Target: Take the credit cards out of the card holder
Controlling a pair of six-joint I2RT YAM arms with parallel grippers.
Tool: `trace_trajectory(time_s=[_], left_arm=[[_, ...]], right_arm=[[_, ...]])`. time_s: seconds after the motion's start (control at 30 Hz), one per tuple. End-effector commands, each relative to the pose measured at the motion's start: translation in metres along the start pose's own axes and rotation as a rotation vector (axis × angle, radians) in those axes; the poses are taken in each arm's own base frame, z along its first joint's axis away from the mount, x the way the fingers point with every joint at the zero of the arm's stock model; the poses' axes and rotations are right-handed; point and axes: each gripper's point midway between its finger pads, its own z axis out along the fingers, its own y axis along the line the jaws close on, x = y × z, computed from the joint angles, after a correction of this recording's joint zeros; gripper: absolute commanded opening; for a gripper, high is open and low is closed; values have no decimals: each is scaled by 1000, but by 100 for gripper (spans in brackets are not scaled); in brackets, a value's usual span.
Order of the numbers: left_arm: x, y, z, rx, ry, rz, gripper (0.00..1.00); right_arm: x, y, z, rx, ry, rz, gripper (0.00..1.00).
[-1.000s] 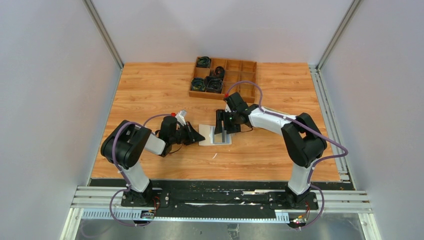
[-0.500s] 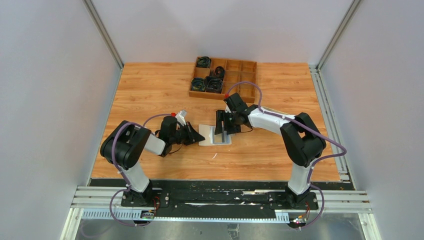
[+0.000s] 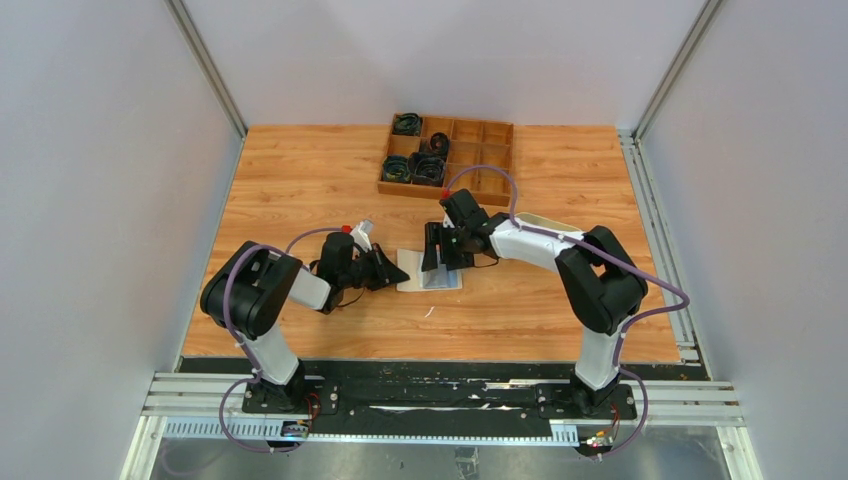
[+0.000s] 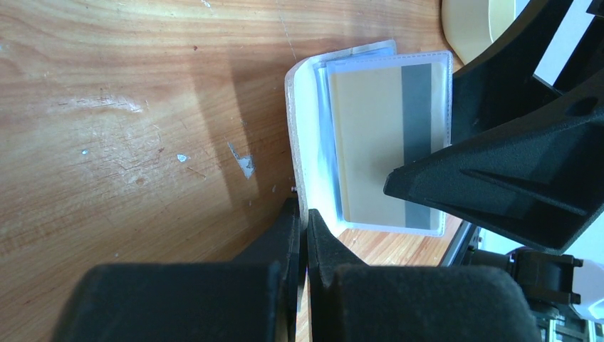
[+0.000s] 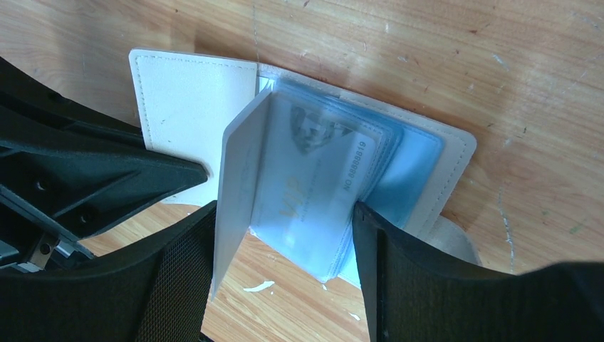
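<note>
Small off-white folding card holder point(image 3: 418, 283) lies open mid-way on the wood-grain table point(image 3: 300, 180), flat rectangular credit cards point(image 5: 313, 192) inside it (left gripper point(image 3: 403, 272) just left, right gripper point(image 3: 440, 262) astride), brown wooden compartment box point(image 3: 494, 134) behind.

- Left arm point(image 3: 250, 290): bulky black joint housings joined by white link segments.
- Right arm point(image 3: 600, 285): the same black-and-white build.
- Purple cable point(image 3: 483, 167) loops along each arm.
- Small red mark point(image 3: 347, 229) near each wrist.
- Fingers point(image 4: 498, 178): matte black, wedge-shaped.

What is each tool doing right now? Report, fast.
Left tool: closed, tips at the card holder edge, pinching it.
Right tool: open, straddling the credit cards.
</note>
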Motion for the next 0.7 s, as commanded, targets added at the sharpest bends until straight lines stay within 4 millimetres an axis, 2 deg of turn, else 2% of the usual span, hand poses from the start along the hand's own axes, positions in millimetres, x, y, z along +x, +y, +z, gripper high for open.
trace_trajectory(time_s=[0.0,0.17,0.4,0.5,0.67], left_arm=[[20,27,1,-95,60,-15,0],[23,28,2,-94,71,-17,0],[24,28,2,-90,78,-15,0],[25,29,2,-91,81,-16,0],[24,27,2,-86,81,-13,0]], right_arm=[[2,70,-11,-209,10,-33,69],[-4,99,-16,-303,-13,-78,69],[2,130,-16,-474,6,-125,69],[3,136,-19,-501,0,-145,69],[7,128,-14,-476,-3,-138,69]])
